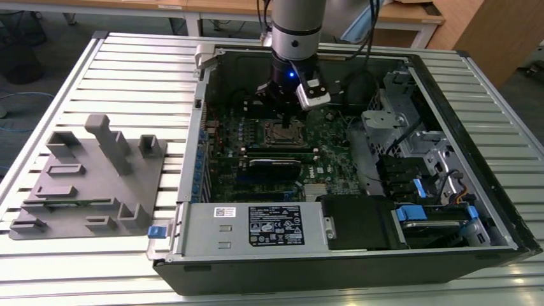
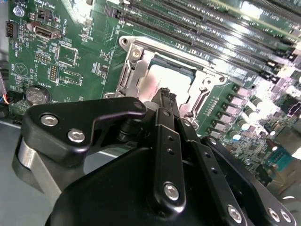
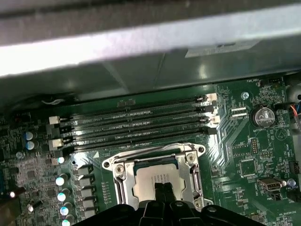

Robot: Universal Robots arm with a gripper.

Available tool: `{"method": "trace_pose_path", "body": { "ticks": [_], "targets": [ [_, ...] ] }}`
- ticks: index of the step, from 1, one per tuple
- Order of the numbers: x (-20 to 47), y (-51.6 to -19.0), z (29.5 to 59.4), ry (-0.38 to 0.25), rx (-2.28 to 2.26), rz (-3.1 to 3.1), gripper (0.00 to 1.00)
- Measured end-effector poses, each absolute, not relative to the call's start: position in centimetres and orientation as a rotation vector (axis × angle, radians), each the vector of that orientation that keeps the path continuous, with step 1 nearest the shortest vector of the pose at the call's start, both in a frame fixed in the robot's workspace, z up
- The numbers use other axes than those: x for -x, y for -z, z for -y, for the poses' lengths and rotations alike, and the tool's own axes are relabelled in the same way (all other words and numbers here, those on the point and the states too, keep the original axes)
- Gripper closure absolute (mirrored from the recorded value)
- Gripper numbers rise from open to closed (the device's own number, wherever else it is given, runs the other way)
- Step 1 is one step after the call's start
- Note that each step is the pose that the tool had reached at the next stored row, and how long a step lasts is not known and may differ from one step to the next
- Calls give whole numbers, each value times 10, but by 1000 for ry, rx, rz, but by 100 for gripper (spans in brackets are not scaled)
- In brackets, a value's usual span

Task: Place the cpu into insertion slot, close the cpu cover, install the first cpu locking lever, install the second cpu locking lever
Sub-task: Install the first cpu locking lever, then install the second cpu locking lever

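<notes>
- Black claw [image 2: 164, 96] fills the foreground in both wrist views, its narrow fingertips [image 3: 163, 190] pressed together with nothing between them, poised just over the cpu [image 3: 157, 181].
- Dull silver-grey, flat and square, the cpu lies inside the insertion slot [image 2: 164, 77], framed by the shiny metal cpu cover [image 3: 155, 157].
- Four long black memory slots [image 3: 136, 125] run beside the socket on the green motherboard [image 2: 70, 52].
- In the exterior view, the arm [image 1: 296, 38] reaches down into an open black computer case [image 1: 340, 268].
- Beside it, toward the exterior view's left, a grey moulded fixture tray [image 1: 89, 178] rests on the ribbed metal worktop [image 1: 127, 57].
- Most print on the board is too small to make out.
</notes>
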State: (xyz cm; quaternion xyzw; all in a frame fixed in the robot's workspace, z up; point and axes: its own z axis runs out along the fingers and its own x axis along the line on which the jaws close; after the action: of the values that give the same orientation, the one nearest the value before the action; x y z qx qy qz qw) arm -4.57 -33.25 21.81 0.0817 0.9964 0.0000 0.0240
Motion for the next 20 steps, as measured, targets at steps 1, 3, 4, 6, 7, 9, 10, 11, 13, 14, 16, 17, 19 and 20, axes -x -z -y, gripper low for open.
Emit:
{"method": "trace_pose_path", "body": {
  "ticks": [1, 3, 4, 6, 7, 9, 10, 11, 13, 14, 16, 17, 19, 20],
  "targets": [
    [46, -218, 333, 0, -250, -3083, 89],
    [46, -218, 335, 0, -248, -3084, 89],
    [46, -218, 335, 0, -247, -3084, 89],
    [46, -218, 336, 0, -242, -3084, 89],
    [46, -218, 336, -1, -236, -3085, 89],
    [46, -218, 337, -1, -216, -3086, 89],
    [46, -218, 337, -1, -208, -3087, 89],
    [46, -218, 337, -1, -206, -3087, 89],
    [46, -218, 337, -1, -201, -3087, 89],
    [46, -218, 337, -1, -197, -3087, 89],
    [46, -218, 337, -2, -197, -3087, 89],
    [46, -218, 337, -2, -197, -3087, 89],
    [46, -219, 337, -1, -197, -3087, 89],
    [46, -219, 337, -1, -197, -3087, 89]
  ]
}}
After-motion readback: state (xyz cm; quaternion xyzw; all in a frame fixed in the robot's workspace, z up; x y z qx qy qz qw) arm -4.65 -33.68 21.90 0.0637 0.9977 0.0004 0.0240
